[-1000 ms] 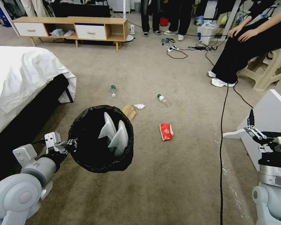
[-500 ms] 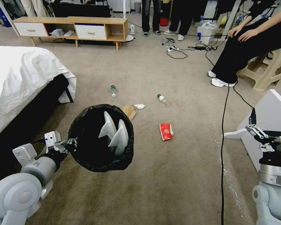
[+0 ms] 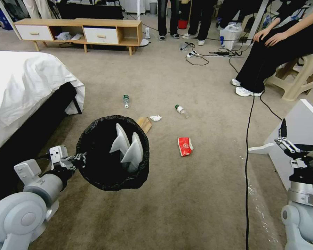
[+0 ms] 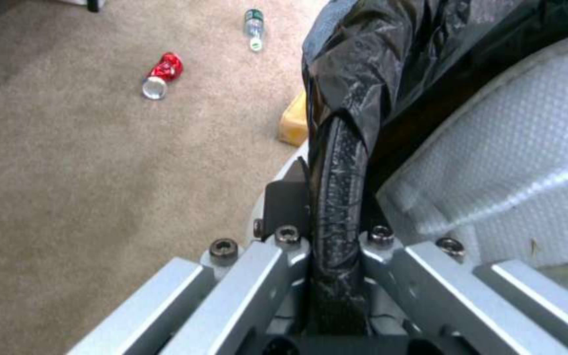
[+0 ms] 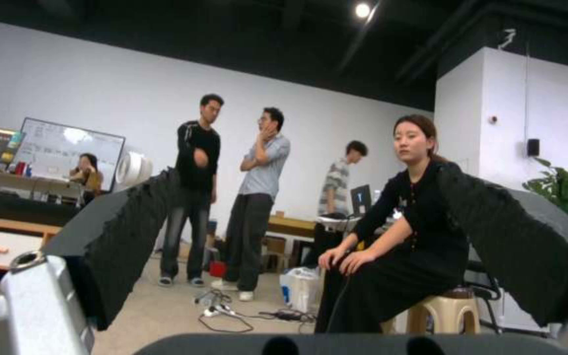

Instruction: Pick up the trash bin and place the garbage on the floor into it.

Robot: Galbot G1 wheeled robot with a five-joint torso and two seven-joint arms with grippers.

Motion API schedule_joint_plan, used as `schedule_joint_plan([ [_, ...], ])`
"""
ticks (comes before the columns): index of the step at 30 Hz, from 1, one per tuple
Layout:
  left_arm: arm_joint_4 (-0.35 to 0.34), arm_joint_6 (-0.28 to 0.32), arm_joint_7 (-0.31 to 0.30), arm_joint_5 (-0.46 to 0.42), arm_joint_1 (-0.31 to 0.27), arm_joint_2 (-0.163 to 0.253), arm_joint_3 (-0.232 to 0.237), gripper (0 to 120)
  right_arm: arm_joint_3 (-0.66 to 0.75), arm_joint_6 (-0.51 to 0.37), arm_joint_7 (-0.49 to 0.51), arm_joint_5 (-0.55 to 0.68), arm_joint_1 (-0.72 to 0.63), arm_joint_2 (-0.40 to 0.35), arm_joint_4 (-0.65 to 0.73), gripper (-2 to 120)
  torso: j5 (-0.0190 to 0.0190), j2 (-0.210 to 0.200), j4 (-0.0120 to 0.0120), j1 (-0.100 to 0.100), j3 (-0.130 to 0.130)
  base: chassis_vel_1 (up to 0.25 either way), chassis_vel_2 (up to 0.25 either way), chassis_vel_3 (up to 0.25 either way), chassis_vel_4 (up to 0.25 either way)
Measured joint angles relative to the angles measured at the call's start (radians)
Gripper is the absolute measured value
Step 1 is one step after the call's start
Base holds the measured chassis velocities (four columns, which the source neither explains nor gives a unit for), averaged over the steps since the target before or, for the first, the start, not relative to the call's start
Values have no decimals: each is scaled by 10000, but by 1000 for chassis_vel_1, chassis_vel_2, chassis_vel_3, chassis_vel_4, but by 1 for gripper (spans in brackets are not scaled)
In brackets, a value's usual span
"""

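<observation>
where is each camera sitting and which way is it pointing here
Head view: on the robot's head, looking down at the floor; left gripper clamps the trash bin rim, right gripper raised, open.
Left wrist view: along closed jaws pinching the bin's bagged rim, carpet beyond.
Right wrist view: level across the room between spread jaws.
Shared: head and left wrist views both show the green-capped bottle and brown paper bag.

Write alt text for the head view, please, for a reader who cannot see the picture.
The left gripper holds the trash bin by its black-bagged rim above the floor, while the right gripper waits open at the right. Ahead lie two bottles, a brown paper bag, a white tissue and a red wrapper.
</observation>
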Motion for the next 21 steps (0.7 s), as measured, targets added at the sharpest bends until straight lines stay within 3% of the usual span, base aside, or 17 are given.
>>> schedule_joint_plan([
  [21, 61, 0, -6, -31, -80, -5, 20, 2, -10, -17, 0, -43, 90, 25, -53, 100, 0, 0, 0, 0, 0, -5, 3, 3, -3],
])
